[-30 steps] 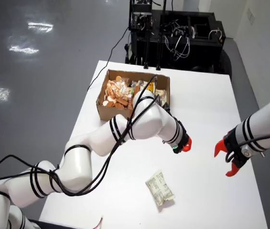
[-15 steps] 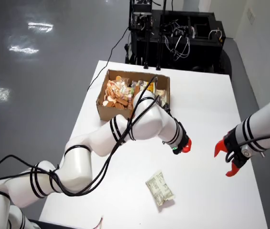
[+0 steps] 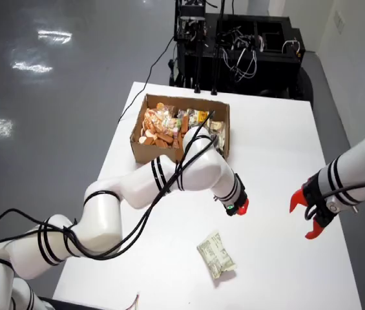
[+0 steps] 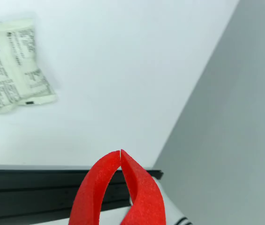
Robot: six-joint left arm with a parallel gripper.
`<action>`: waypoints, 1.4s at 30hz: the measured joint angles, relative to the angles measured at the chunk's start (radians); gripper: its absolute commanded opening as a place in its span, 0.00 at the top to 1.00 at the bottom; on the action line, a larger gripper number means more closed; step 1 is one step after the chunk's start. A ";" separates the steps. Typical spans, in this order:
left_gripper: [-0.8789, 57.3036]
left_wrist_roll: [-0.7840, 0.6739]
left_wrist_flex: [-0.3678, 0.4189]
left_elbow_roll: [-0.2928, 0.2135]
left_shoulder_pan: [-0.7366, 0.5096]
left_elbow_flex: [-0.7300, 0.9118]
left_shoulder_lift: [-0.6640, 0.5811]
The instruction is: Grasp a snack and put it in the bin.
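A pale snack packet (image 3: 216, 255) with printed text lies flat on the white table (image 3: 279, 148) near its front edge. It also shows at the upper left of the wrist view (image 4: 15, 65). My gripper (image 3: 241, 206), on the white arm reaching in from the lower left, hovers over the table up and right of the packet. Its red fingers are shut and empty, with the tips touching in the wrist view (image 4: 121, 152). The cardboard bin (image 3: 153, 153) stands at the back left of the table and holds several snack packets (image 3: 163, 126).
A second white arm enters from the right of the overhead view, its red gripper (image 3: 306, 216) open above the table. Black equipment with cables (image 3: 234, 45) stands behind the table. In the wrist view the table edge (image 4: 188, 103) runs diagonally, with grey floor beyond it.
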 measured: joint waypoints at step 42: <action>0.10 -0.131 -0.291 0.002 0.039 0.314 0.154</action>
